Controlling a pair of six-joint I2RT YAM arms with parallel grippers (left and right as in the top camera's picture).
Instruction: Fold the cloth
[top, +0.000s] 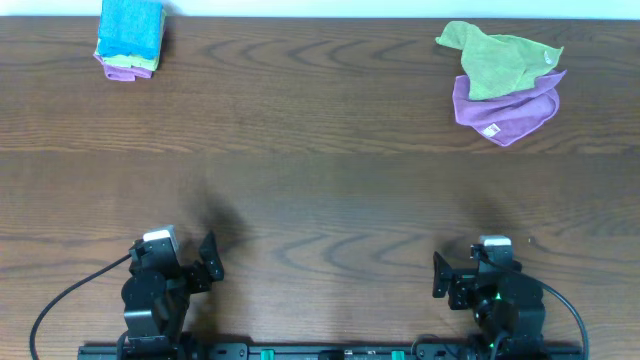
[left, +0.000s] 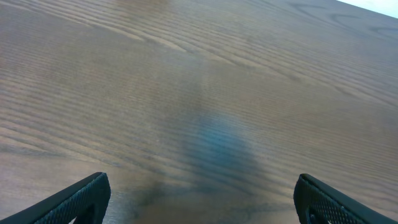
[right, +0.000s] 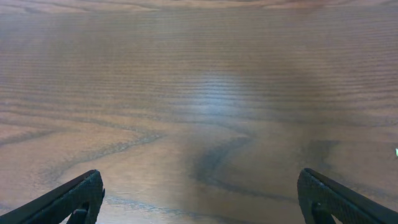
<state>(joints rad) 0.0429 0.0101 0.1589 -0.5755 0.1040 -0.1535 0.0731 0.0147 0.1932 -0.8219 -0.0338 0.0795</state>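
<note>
fig.: start of task, no fold begun. step in hand, as i judge it: reach & fetch.

the cloth (top: 508, 112) lies crumpled at the far right of the table (top: 320, 190). its upper part is covered by a green cloth (top: 497, 62) heaped on it. a small white tag (top: 491, 129) shows at its near edge. a folded blue cloth (top: 131, 27) sits at the far left corner, not my concern.

my left gripper (left: 202, 180) & right gripper (right: 200, 174) both hang low at the near edge, close to their bases. wrist views: fingers (left: 84, 198) spread wide on each side, nothing betw. them but bare wood grain. neither gripper touches any fabric.

relation: the cloth is well apart from both grippers, far across the table. it is nearer the right gripper, roughly ahead of it & a little to its outer side. the left gripper is much farther off, diag. across.

next move, my est.: right arm goes fwd to the heap. the green cloth must come off, or the cloth be drawn out from under it w/o dragging both. then it needs bringing to mid table & spreading flat before any edge-to-edge fold. risk: pinching both layers at once, since they overlap.
</note>
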